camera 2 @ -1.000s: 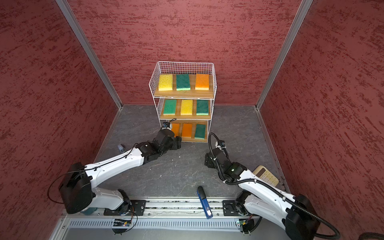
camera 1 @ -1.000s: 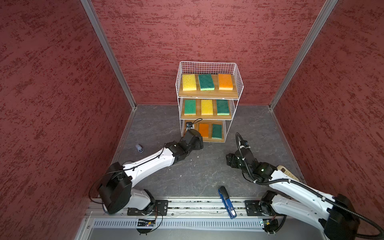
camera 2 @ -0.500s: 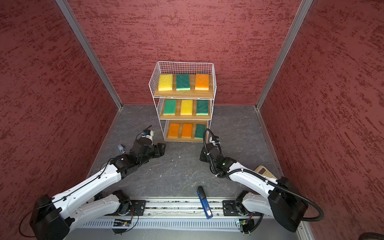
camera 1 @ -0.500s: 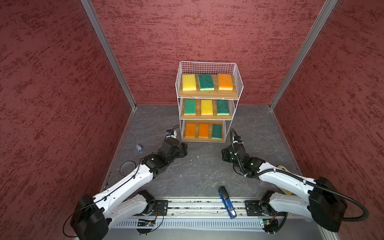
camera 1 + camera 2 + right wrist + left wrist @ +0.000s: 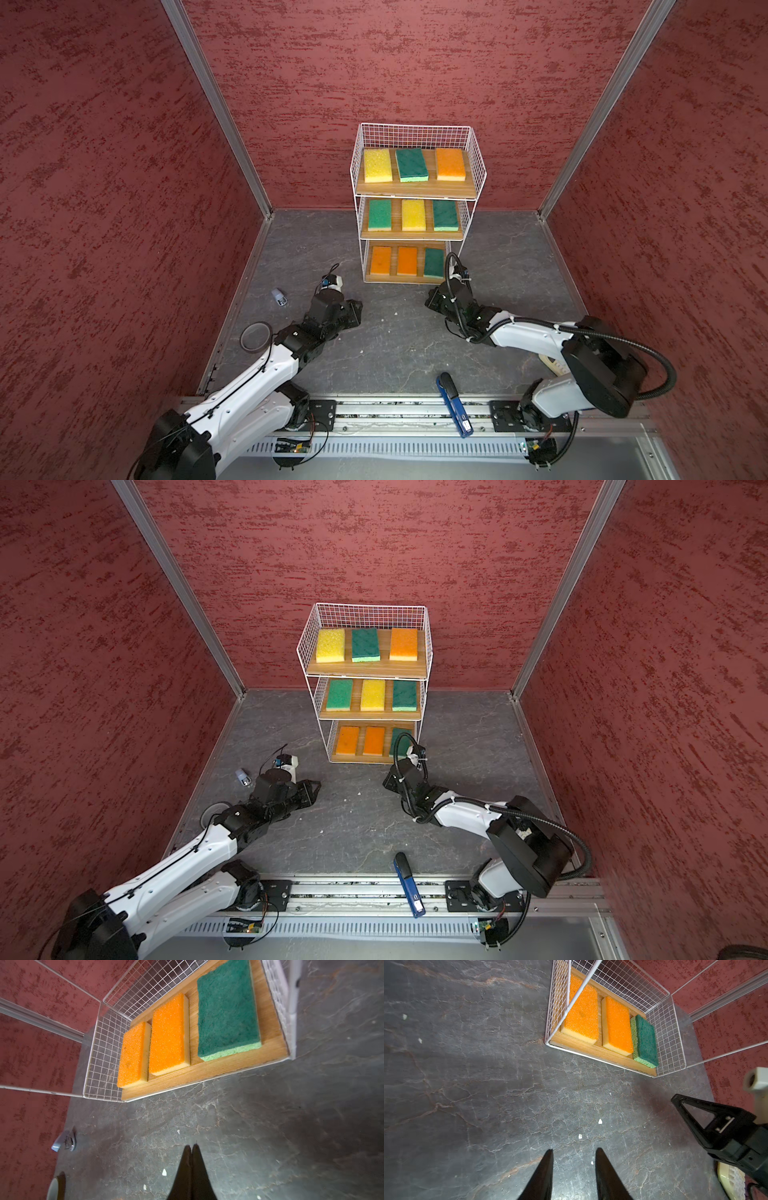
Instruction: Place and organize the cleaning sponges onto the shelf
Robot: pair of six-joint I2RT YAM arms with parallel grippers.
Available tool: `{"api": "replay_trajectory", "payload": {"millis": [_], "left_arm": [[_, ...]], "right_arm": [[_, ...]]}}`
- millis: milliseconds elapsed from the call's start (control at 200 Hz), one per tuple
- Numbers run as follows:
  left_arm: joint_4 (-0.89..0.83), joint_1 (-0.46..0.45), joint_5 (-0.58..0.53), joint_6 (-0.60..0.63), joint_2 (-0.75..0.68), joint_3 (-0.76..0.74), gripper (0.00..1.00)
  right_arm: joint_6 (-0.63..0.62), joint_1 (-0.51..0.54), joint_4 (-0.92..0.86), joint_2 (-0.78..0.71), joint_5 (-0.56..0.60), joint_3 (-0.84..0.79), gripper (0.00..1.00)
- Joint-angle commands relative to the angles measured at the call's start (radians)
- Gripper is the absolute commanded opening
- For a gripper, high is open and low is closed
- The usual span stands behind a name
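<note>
End effectors are empty: left end effector (image 5: 574, 1150) partly parted, right end effector (image 5: 191, 1146) closed.

Four green sponges (image 5: 411, 165), three orange (image 5: 450, 164), two yellow (image 5: 377, 165), one shelf (image 5: 415, 135).

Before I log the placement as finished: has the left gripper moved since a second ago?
Yes. The left gripper has pulled back from the bottom tier of the shelf, toward the near rail.

Blue tool (image 5: 455, 405), small grey object (image 5: 279, 297)
</note>
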Motion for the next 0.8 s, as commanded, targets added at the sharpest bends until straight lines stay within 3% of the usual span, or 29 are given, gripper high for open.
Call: {"api": "replay_trajectory", "payload": {"millis": [0, 110, 261, 797], "left_arm": [[0.081, 0.009, 0.014, -0.018, -0.02, -0.017, 0.35], [0.099, 0.011, 0.013, -0.013, -0.022, -0.023, 0.34], [0.15, 0.026, 0.033, -0.017, -0.007, -0.045, 0.34], [0.268, 0.072, 0.077, -0.043, 0.077, -0.089, 0.33]], "right_arm": [[0.12, -0.019, 0.16, 0.032, 0.009, -0.046, 0.0], [0.151, -0.03, 0.199, 0.071, 0.026, -0.065, 0.0], [0.224, -0.063, 0.385, 0.128, 0.005, -0.143, 0.0], [0.292, -0.116, 0.743, 0.337, -0.019, -0.185, 0.0]]}}
